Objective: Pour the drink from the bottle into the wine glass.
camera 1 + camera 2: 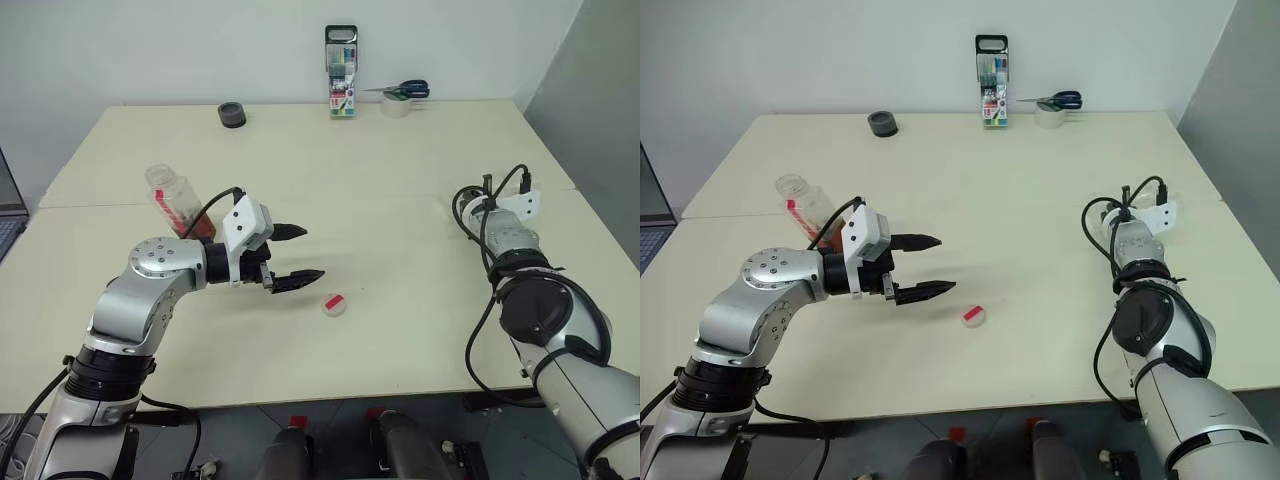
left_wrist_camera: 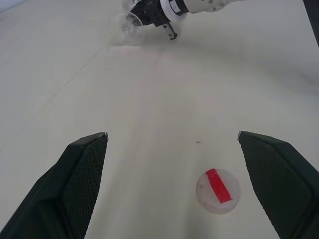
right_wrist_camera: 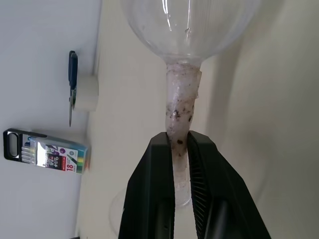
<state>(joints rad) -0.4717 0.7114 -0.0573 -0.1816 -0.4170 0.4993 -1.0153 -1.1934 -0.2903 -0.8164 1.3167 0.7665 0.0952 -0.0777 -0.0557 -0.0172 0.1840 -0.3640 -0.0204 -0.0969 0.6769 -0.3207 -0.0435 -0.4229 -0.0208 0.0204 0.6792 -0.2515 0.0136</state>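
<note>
While your right gripper point(image 3: 180, 149) clamps the wine glass point(image 3: 182, 107) stem, the bottle point(image 1: 178, 203) stands behind your wide-open left gripper point(image 1: 297, 256).

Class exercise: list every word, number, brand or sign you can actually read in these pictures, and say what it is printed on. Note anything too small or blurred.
"18": on the pen pack at the wall, seen in the right wrist view; its other print is too small to read.
Bottle label: red and white, too blurred to read.
Cap: a plain red strip, no text.
</note>
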